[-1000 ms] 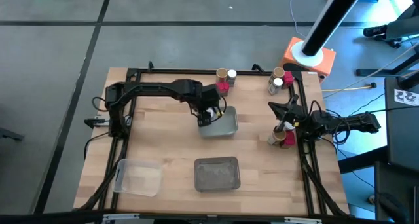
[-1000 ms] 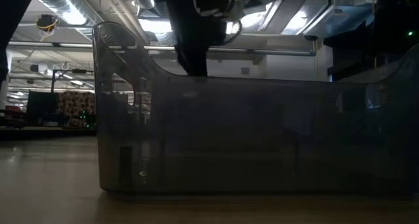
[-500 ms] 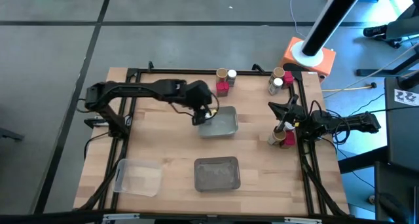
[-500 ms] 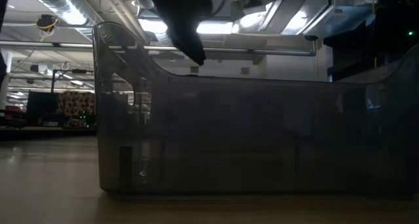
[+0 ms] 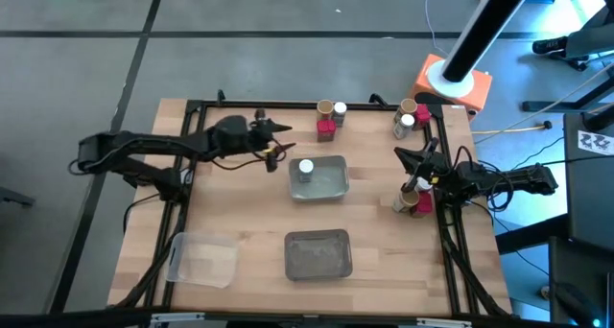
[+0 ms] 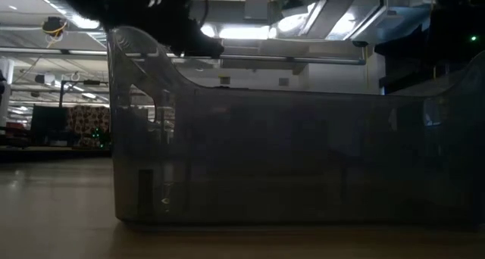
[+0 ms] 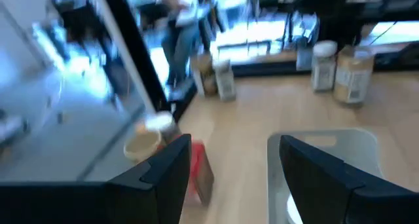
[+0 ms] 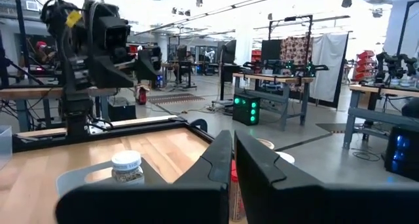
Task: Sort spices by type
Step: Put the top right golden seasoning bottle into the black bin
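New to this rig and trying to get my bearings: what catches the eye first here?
A white-lidded jar stands alone in the grey tray at mid-table. The left gripper, open, hangs beside that tray. The right gripper waits by the spices at the right edge.

From desk level the empty grey tray (image 6: 303,157) fills my sight, cut off on the right, hiding the spices behind. My left wrist view is blurred. My right tool (image 8: 232,165) covers most of the packet (image 8: 234,185).
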Motion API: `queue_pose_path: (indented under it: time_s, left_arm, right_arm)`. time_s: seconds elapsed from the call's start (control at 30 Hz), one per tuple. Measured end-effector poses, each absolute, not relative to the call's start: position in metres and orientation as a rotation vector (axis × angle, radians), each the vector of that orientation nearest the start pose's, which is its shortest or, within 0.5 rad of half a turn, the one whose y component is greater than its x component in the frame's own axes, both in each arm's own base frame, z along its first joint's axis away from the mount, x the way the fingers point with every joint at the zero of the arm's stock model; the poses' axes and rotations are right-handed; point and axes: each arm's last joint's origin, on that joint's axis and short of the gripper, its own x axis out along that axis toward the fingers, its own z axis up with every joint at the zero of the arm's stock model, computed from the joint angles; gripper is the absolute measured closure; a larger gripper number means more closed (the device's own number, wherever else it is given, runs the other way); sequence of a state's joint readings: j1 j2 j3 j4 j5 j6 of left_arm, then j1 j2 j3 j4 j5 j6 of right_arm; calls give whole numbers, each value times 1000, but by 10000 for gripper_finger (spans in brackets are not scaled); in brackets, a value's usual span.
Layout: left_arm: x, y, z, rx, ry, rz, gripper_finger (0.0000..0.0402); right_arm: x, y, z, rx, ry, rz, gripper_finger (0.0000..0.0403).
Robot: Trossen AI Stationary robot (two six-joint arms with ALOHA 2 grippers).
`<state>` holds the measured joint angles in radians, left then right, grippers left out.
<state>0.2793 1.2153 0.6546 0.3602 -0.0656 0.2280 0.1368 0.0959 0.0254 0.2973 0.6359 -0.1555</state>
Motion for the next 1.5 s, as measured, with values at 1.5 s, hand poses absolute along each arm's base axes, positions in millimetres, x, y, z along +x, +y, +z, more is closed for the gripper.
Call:
queue_pose_path:
  time_s: [1.5]
  left_arm:
    - [235, 103, 245, 209, -42, 331, 185]
  right_arm:
    - [173, -170, 332, -105, 869, -1246, 376]
